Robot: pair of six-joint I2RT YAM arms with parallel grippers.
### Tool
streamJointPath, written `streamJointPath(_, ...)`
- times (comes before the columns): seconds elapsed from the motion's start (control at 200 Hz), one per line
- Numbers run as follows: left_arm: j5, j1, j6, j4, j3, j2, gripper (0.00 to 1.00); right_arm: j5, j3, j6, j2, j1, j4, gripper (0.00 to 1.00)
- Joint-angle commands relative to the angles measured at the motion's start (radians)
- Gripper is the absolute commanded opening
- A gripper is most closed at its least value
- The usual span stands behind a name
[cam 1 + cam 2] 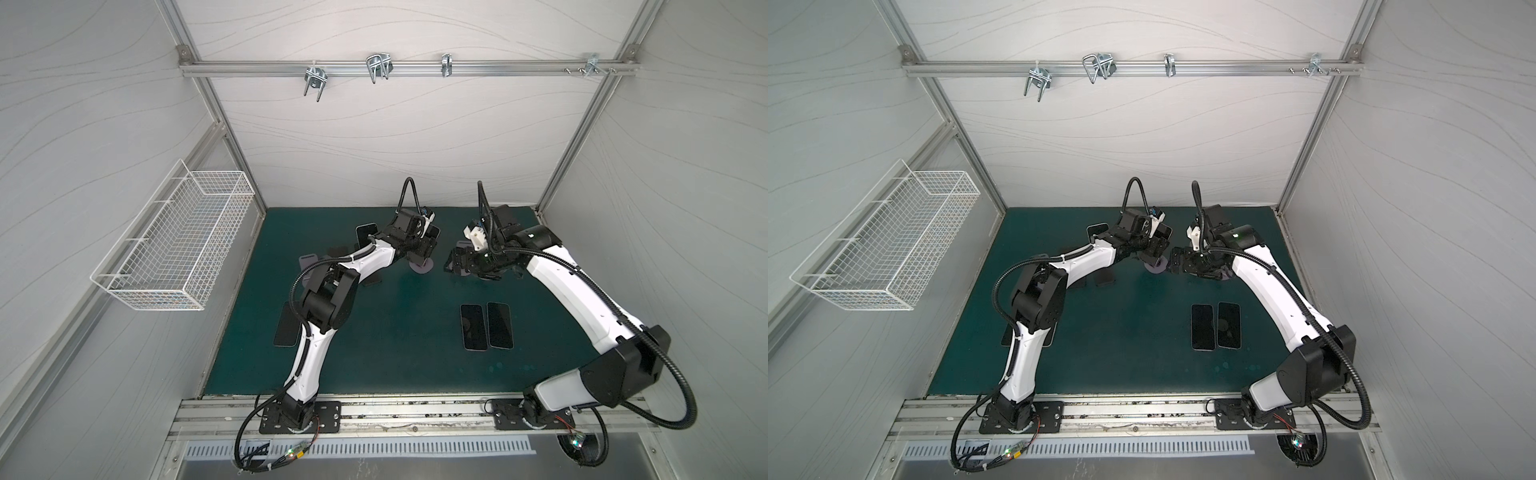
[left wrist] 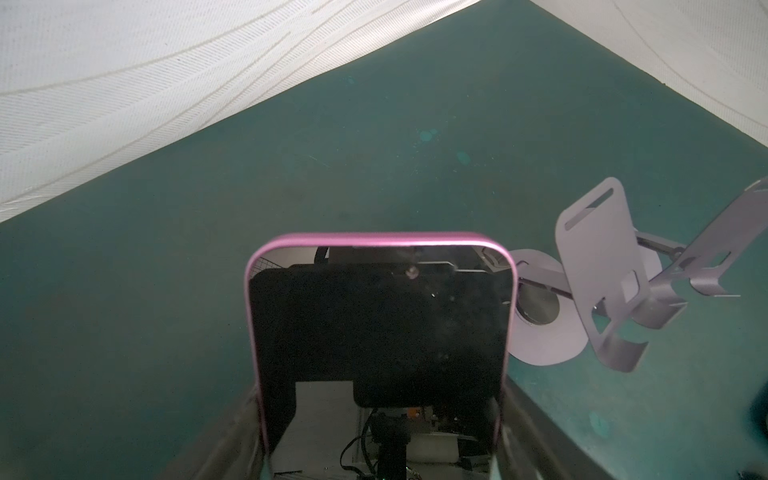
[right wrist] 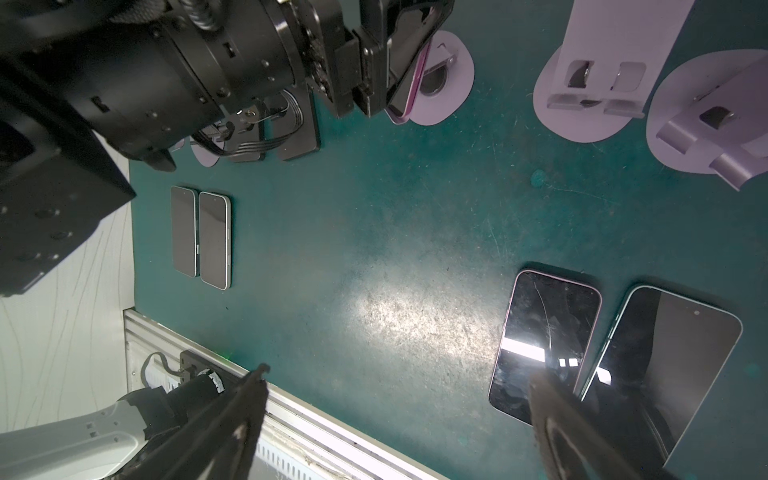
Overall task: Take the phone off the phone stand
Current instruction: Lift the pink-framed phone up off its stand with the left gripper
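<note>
Left pincer (image 2: 381,384) is pinching the pink-edged phone (image 2: 380,316). As far as the left wrist view shows, its fingers (image 2: 237,428) lie against the 2 long edges near the lower end. In a top view this grip sits just above the middle of the frame, directly over the round lilac base of the phone stand (image 1: 422,268). The right wrist view shows the phone tilted over that base, its lower end close to the disc. The cradle is hidden behind the pincer, so I cannot tell whether the phone is seated in it or clear of it. The right pincer (image 3: 399,372) is spread wide with nothing between its fingers, and in both top views it hovers just right of the stand. By my judgement the step in hand is the grasp-and-lift: the grip looks made, and the removal is not yet shown complete. The next move calls for a lift along the slope of the stand's back, up and clear of the front lip, so the light base does not drag along. Then comes a lay-down on the bare table (image 1: 395,353), perhaps beside the 2 phones (image 1: 473,327) lying flat at lower right of centre.
</note>
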Motion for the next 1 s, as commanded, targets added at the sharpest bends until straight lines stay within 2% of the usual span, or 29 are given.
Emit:
streamJointPath(0.0,-0.002,0.000,0.009,0.046,0.052,0.003,0.76,-0.009,0.034,-0.013,0.013,-0.005,-0.023,0.99)
streamJointPath(0.13,-0.007,-0.001,0.004,0.050,0.052,-0.001,0.71,-0.005,0.032,-0.013,0.007,-0.006,-0.025,0.99)
streamJointPath(0.7,-0.002,-0.001,-0.021,0.075,0.018,-0.097,0.62,-0.011,0.023,-0.004,-0.015,-0.005,-0.016,0.99)
streamJointPath(0.995,-0.004,-0.003,-0.027,0.072,0.020,-0.142,0.61,-0.002,0.030,0.006,-0.029,-0.007,-0.022,0.99)
